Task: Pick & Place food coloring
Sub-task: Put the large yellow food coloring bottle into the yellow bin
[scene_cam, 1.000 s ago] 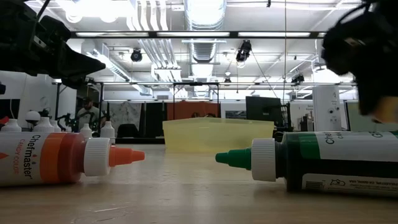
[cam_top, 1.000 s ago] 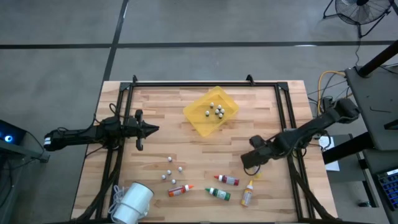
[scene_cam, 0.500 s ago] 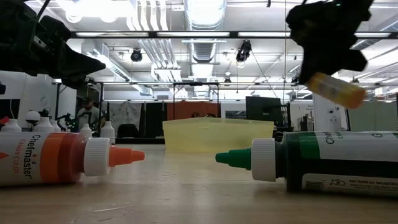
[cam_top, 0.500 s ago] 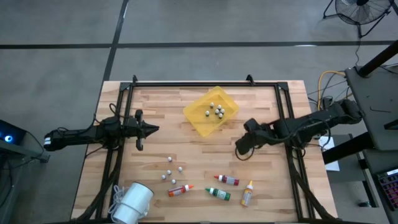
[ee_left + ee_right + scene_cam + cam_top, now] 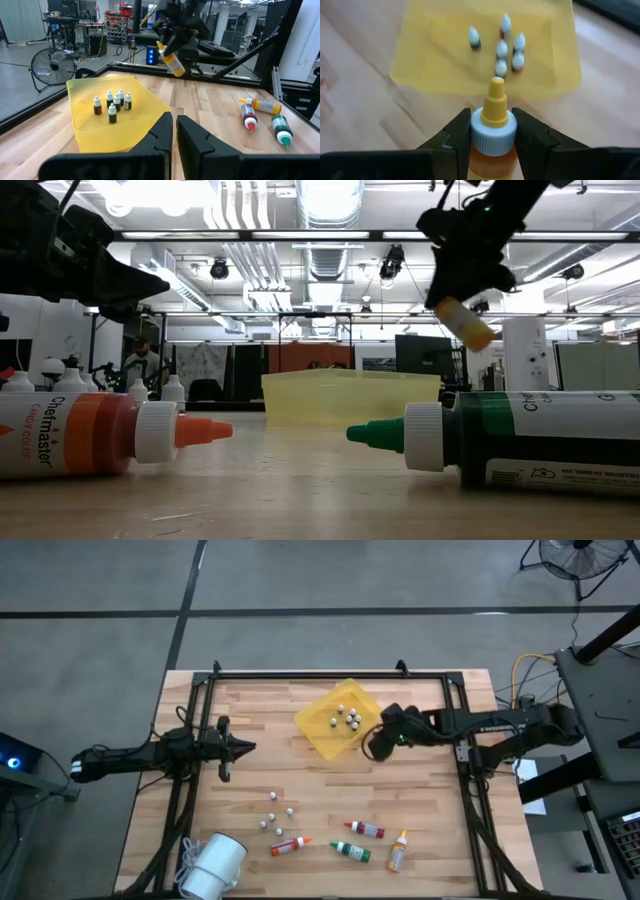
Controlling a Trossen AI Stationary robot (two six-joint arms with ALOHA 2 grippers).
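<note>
The right tool [image 5: 492, 131] is clamped on a yellow-capped food coloring bottle [image 5: 494, 132], one dark finger against each side of the white collar, cap pointing forward. In the low view the bottle [image 5: 467, 323] hangs tilted, well above the table [image 5: 420, 795], cap end higher than the body. From above, the right tool [image 5: 381, 739] sits just beside the yellow tray [image 5: 318, 736], off its right-hand side and not yet over its floor.

The step in hand looks like the carry to the tray and the release. To do it well, I would bring the tool inward until the bottle is clearly over the tray's floor, past the near wall, and lower it before letting go: a drop from this height could bounce the bottle out or scatter what is there. The tray already holds a cluster of small white-capped bottles [image 5: 501, 48] near its middle, so a bare patch of floor on the side nearest the tool is the safer target. With the cap tilted up, the bottle will probably land on its base and roll, so levelling it first helps.

Four more bottles lie near the table's front edge: the orange one [image 5: 288, 845], the red one [image 5: 365, 829], the green one [image 5: 351, 852] and another yellow one [image 5: 398, 851].

The left tool [image 5: 173, 131] is closed on nothing, waiting by the table's left edge.
</note>
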